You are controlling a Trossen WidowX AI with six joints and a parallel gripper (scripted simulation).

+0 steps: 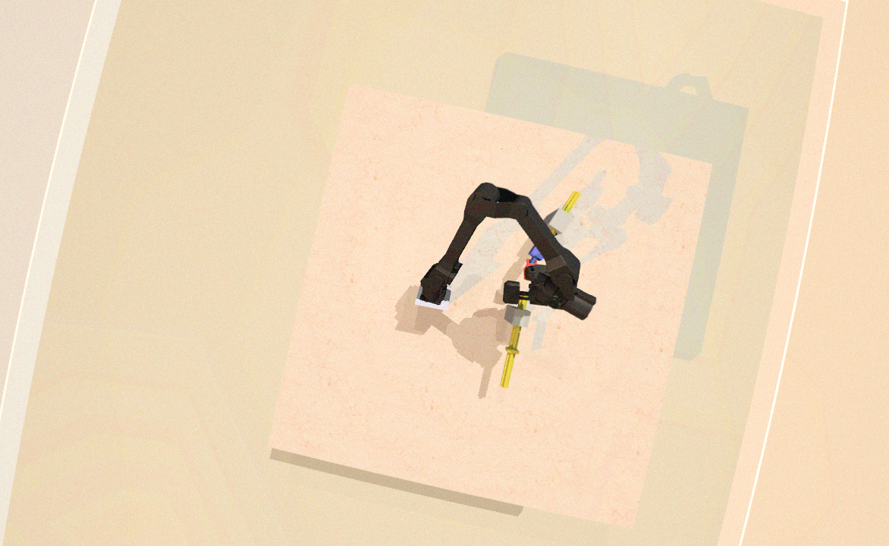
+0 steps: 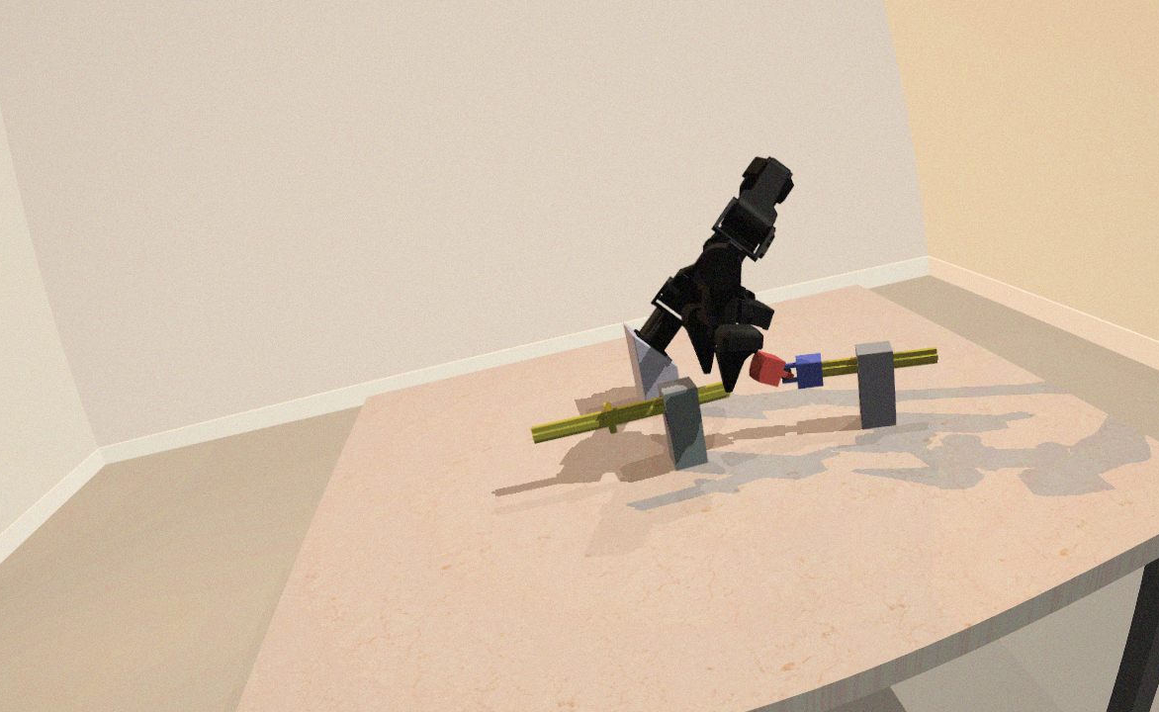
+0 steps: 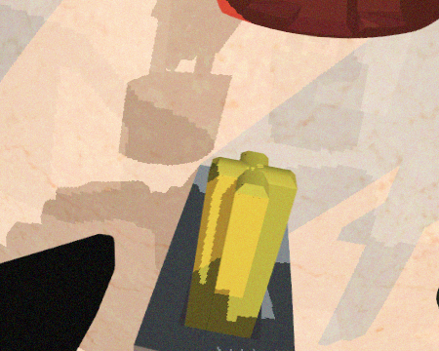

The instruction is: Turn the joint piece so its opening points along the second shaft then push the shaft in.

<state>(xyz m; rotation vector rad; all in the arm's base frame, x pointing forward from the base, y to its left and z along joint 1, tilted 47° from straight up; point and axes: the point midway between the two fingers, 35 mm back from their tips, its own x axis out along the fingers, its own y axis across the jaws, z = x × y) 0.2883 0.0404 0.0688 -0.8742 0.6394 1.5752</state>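
Note:
The red joint piece [image 1: 528, 265] [image 2: 767, 368] [image 3: 327, 21] hangs on the blue yoke [image 1: 535, 253] [image 2: 809, 371] at the end of the first yellow shaft [image 1: 572, 201] [image 2: 916, 358], held in its grey block [image 1: 560, 221] [image 2: 875, 390]. Its opening cannot be made out clearly. The second yellow shaft [image 1: 507, 370] [image 2: 571, 427] [image 3: 244, 234] passes through the other block [image 1: 516, 316] [image 2: 685, 429] [image 3: 166, 312]; its near end stands short of the red piece, with a gap. My gripper [image 2: 718, 381] [image 3: 281, 271] is open and empty, its fingers low on either side of the shaft's inner end.
A collar [image 1: 512, 350] [image 2: 608, 415] sits on the second shaft, outside its block. The arm's pale base [image 1: 431, 303] [image 2: 648, 367] stands on the table [image 1: 379, 407] [image 2: 494, 576] to one side of the shafts. The arm arches over and partly hides the joint area in the top view.

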